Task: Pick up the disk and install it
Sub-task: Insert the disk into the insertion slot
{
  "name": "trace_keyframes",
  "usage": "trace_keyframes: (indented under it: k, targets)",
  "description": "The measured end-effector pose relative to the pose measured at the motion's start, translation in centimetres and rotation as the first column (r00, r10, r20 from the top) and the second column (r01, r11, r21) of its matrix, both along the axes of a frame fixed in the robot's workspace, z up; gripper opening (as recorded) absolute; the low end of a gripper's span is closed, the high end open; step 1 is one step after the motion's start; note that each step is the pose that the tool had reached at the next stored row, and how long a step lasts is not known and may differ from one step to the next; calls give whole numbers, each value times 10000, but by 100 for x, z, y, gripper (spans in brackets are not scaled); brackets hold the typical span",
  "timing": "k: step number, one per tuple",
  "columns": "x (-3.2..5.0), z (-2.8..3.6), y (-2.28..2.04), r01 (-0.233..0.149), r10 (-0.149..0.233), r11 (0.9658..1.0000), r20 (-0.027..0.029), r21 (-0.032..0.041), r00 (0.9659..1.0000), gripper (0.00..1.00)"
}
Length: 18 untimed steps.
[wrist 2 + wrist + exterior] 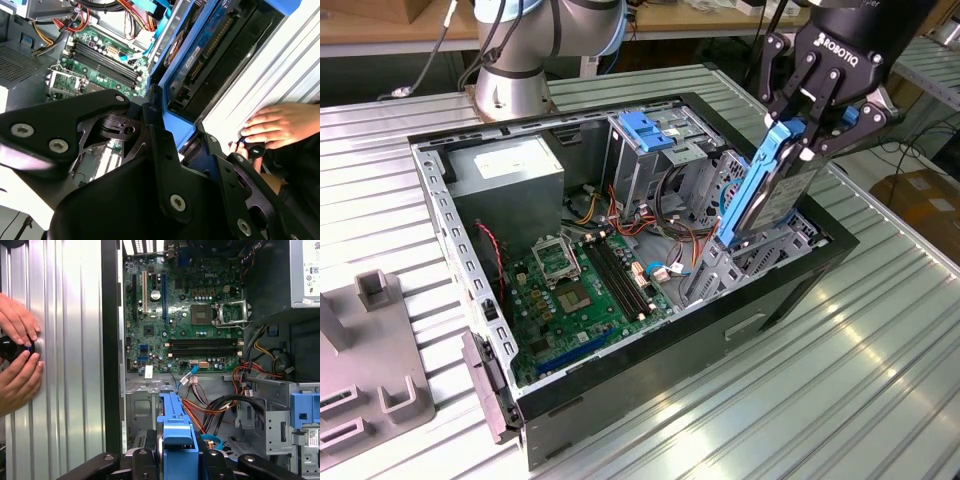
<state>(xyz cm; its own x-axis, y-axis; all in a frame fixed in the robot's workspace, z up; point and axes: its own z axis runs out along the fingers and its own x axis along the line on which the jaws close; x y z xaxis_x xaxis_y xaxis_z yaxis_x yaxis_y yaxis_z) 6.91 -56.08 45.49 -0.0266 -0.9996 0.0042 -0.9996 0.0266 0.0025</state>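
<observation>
- Under the computer case, a slatted metal table carries the work. The case lies on its side with the open face up.
- Inside the case, the motherboard covers the floor. The power-supply box sits at one end.
- Above the case corner farthest from the power-supply box, the gripper hangs with its fingers clamped on the upper end of the disk.
- The disk stands steeply tilted, its lower end down in the bay at that corner of the case. It is not lying flat, so treat it as not yet seated.
- Step in hand, as judged: pick-up is complete and insertion is under way.
- The next move calls for you to hold the blue bracket square to the bay guides. Also keep clear of the cables bundled inside the case just beside the bay.
- Outside the case, a person's hands rest on the table around a small black knob.
</observation>
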Motion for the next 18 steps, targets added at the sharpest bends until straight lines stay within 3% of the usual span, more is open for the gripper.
trace_keyframes:
  k: [18]
  targets:
    - [14,-114,-3,0,0,10000,-2,2,10000,37]
